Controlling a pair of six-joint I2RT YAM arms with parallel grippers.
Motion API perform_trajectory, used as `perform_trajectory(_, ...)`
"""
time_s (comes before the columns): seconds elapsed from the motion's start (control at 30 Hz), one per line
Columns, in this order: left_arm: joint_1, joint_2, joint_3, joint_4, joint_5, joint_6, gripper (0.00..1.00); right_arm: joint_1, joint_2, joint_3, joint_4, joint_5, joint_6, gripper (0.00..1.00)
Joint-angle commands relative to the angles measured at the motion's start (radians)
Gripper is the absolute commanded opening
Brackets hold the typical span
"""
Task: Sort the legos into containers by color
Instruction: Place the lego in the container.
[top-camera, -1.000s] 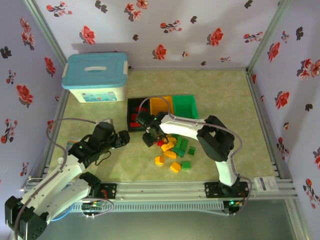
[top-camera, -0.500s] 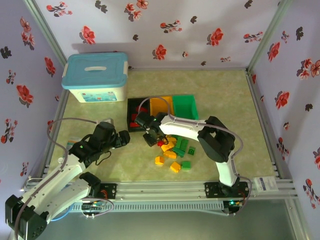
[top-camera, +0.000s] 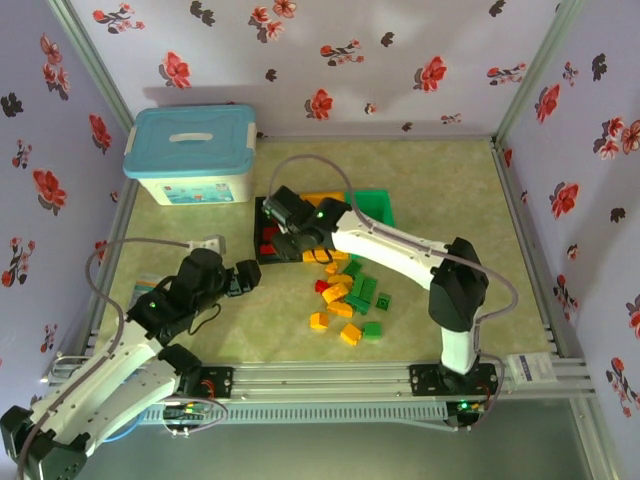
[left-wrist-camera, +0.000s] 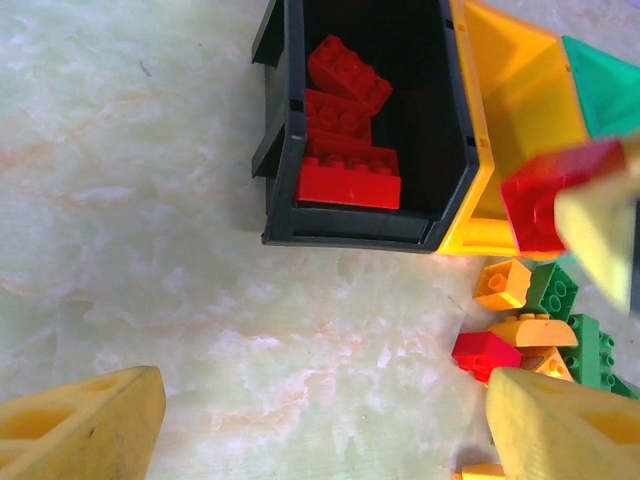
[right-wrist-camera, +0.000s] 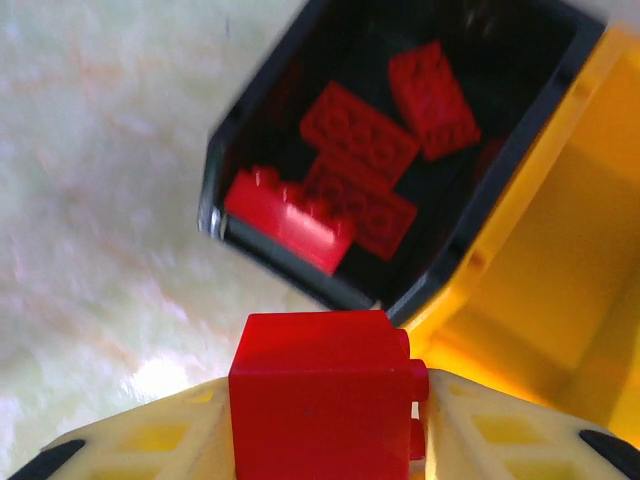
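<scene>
- Bricks (left-wrist-camera: 345, 150), four red, lie in the black bin (left-wrist-camera: 285, 120).
- Right gripper (right-wrist-camera: 320, 440) clamps another red brick (right-wrist-camera: 315, 390) just beside it.
- Left gripper (left-wrist-camera: 320, 425) hangs idle, jaws apart; pile (top-camera: 345, 300) on desk (top-camera: 450, 200) is unsorted.

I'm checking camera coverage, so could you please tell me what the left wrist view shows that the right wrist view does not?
Left wrist: the pile of orange, green and red bricks on the table, a corner of the green bin, and the open left gripper. Right wrist: both fingers of the right gripper pressed against the held red brick. Shared: the black bin holding red bricks, the orange bin beside it, and that held brick, blurred in the left wrist view.
</scene>
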Motion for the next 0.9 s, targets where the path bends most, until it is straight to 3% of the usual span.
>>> perform_trajectory(0.0,-0.025,-0.009,0.010,0.031,-0.038,0.020,0.84,-0.039,0.100,0.119,-0.054,0.010,-0.022,0.45)
perform_trajectory(0.23,-0.097,0.009,0.029,0.002,-0.106,0.021,0.83,-0.072,0.255,0.356,-0.156,0.030,-0.028,0.50)
perform_trajectory(0.27,-0.107,0.011,0.026,0.002,-0.115,0.019,0.83,-0.076,0.270,0.381,-0.169,0.040,-0.022,0.55)
perform_trajectory(0.33,-0.125,0.017,0.029,0.001,-0.128,0.017,0.83,-0.078,0.277,0.408,-0.182,0.049,-0.012,0.82)
perform_trajectory(0.4,-0.145,0.033,0.036,-0.004,-0.140,0.022,0.83,-0.076,0.264,0.406,-0.177,0.052,-0.005,0.93)
perform_trajectory(0.73,-0.240,0.167,0.063,0.061,-0.143,0.067,0.83,-0.105,0.015,0.119,-0.062,0.132,0.027,0.97)
perform_trajectory(0.87,-0.263,0.256,0.069,0.169,-0.035,0.090,0.81,-0.148,-0.148,-0.098,0.055,0.137,0.084,0.99)
